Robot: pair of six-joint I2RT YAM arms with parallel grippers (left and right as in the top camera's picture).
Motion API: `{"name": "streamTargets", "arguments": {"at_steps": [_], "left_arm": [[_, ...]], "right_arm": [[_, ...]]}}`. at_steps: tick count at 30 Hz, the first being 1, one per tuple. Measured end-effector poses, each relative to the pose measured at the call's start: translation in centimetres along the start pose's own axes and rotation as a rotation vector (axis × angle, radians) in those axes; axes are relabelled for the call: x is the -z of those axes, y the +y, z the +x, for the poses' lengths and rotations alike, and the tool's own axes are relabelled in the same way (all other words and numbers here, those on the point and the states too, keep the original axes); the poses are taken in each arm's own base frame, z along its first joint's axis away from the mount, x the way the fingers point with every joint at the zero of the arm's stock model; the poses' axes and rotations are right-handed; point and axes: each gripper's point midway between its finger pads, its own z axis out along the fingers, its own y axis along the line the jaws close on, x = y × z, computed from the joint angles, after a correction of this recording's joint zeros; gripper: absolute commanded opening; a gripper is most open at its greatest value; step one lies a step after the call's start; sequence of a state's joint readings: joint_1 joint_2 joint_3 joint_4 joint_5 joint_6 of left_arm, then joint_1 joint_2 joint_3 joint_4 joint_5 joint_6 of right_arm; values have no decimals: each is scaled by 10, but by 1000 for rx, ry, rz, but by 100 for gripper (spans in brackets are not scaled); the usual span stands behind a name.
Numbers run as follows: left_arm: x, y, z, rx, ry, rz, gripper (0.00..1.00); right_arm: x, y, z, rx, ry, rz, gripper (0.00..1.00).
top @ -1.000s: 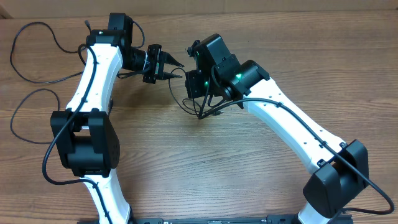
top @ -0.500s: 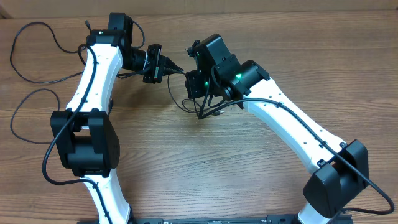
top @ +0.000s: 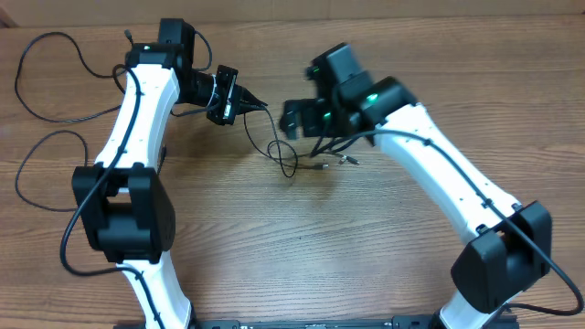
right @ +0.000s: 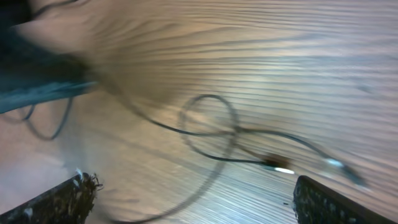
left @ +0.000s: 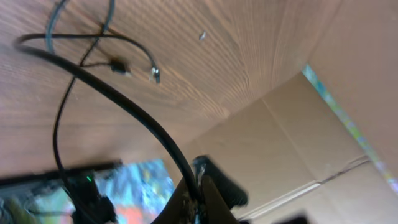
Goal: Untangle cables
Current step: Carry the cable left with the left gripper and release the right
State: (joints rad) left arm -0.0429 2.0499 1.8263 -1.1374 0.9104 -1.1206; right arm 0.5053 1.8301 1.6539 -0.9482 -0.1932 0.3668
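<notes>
Wood-grain table [top: 274,238] bearing thin, black, flexible cables [top: 285,157] in loose crossed loops at its centre, between the two arms. The strands end in small metal-tipped plugs [top: 334,164]. The left gripper [left: 196,200] has its jaws pinched together on one cable strand, which runs down to the loops. The right gripper [right: 194,200] has its rough-textured fingers [right: 68,199] spread wide above the loops, gripping nothing. The right wrist view is blurred, so plug details are unclear.

The table [top: 302,247] is smooth wood with clear grain, slightly shiny. The cables [left: 134,112] have a smooth black rubbery coat, with bright metal plug tips [right: 334,164]. The right arm [top: 439,174] is glossy white plastic. The wall [left: 280,143] is matt brown cardboard.
</notes>
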Motion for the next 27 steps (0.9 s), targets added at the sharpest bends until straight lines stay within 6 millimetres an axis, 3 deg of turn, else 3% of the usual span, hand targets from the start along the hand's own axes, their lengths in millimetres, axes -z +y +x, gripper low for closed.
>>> {"name": "streamTargets", "arguments": {"at_steps": [2,6,13,17,21,27], "left_arm": [[10,-4,6,-59,-41,9,4],[48,-24,42,-238,-129,79,4],[142,-93,145,-690,-290,394,4],[185,-96,194,-840,-407,487,4],[205,-90,210,-911,-506,500,4],[203,-91,192,-869,-550,469,4]], "right_arm": [[5,-25,-7,-61,-1,28,100],[16,-71,-17,-173,-8,80,100],[41,-154,-28,-361,-40,168,100],[53,-186,-23,-440,-33,205,100],[59,-199,-17,-480,-19,222,100],[59,-200,-14,-486,-3,225,100]]}}
